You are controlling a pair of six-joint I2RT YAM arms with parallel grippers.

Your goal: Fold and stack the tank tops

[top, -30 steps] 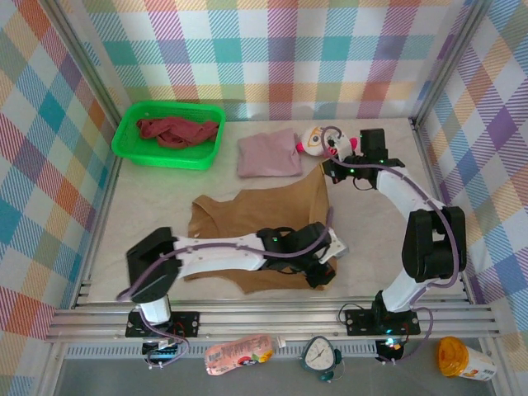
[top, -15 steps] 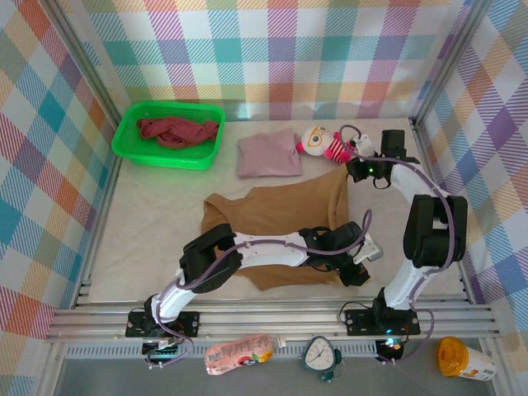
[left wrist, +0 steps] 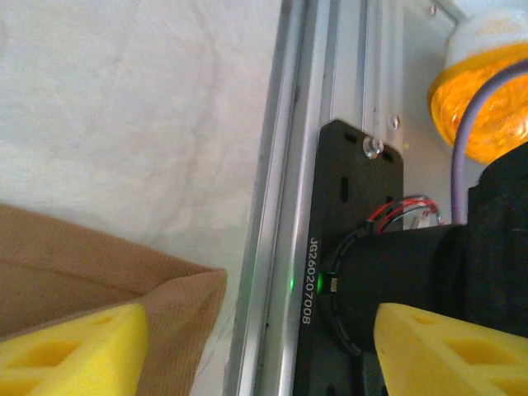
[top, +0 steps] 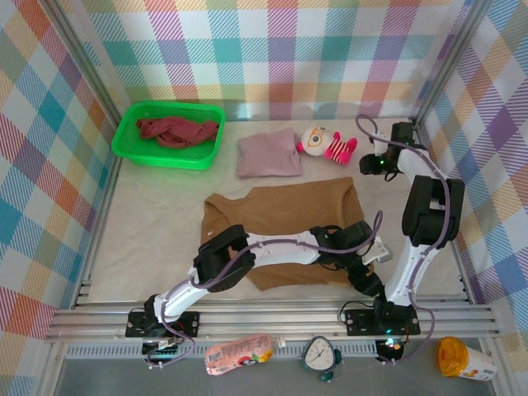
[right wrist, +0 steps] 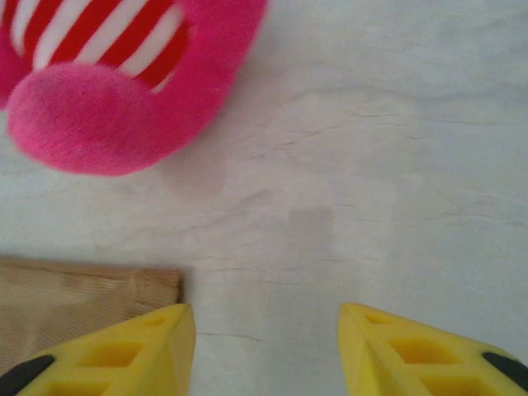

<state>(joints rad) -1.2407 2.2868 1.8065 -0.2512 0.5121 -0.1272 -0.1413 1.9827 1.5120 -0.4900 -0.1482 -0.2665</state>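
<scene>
The tan-brown tank top (top: 280, 216) lies spread flat in the middle of the table. Its near right corner (left wrist: 124, 285) sits beside my left gripper's left finger, and its far right corner (right wrist: 82, 293) sits beside my right gripper's left finger. The folded mauve-pink tank top (top: 268, 154) lies behind it. The maroon tank top (top: 176, 130) is bunched in the green basket (top: 132, 148). My left gripper (top: 365, 278) (left wrist: 260, 330) is open over the front rail, holding nothing. My right gripper (top: 373, 163) (right wrist: 264, 318) is open over bare table.
A pink-and-white striped plush toy (top: 326, 144) (right wrist: 124, 82) lies just left of the right gripper. The aluminium front rail (left wrist: 276, 206) and the right arm's black base mount (left wrist: 346, 247) lie under the left gripper. An orange bottle (top: 464, 359) stands beyond the rail.
The tan top was pulled to the right and let go; it now lies flat. Both grippers have opened and moved right, off the cloth's right corners.
</scene>
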